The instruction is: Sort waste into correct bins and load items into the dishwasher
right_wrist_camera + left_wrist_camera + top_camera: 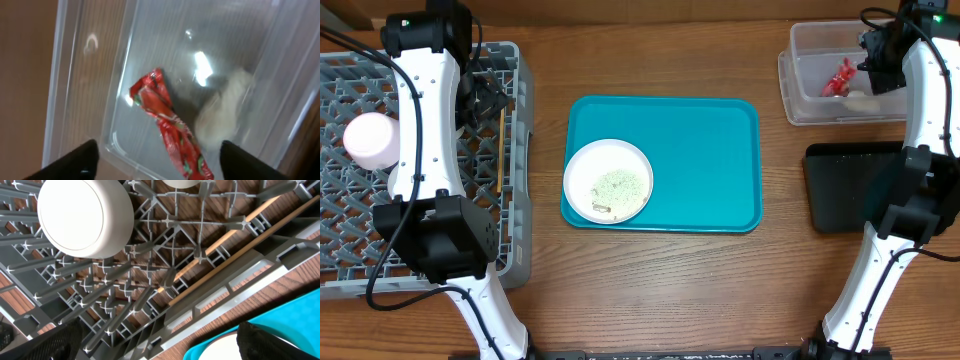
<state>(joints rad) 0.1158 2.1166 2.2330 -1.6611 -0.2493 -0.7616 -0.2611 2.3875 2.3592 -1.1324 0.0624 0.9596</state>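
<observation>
The left hand [160, 330] hangs over the dish rack [350, 200], its two fingers [45, 340] spread wide with nothing between them. Straight beneath it is the grey lattice floor. The wooden chopsticks [235, 245] lie flat there, side by side, slanting along the rack wall nearest the teal tray [710, 150]. Ahead of the hand and off to one side, a pink bowl [370, 140] rests base up on the grid; the wrist view shows it much paler. A second pale dish [182, 182] shows only an edge beyond it. Behind the fingertips, past the rack wall, the white plate [608, 180] sits on the teal tray. It holds pale, rice-like crumbs [620, 185] and a small brownish scrap.

The right hand [159, 147] hovers above the clear tub [788, 85], its dark fingers [70, 162] likewise apart and empty. The red wrapper [167, 125] lies crumpled on the tub floor just below the gap between them. A pale lump [225, 110] sits close beside it — whether the two touch I cannot tell. The black tray [850, 190] rests on the desk [670, 290], back from the hand toward its arm's base and just beside the tub.
</observation>
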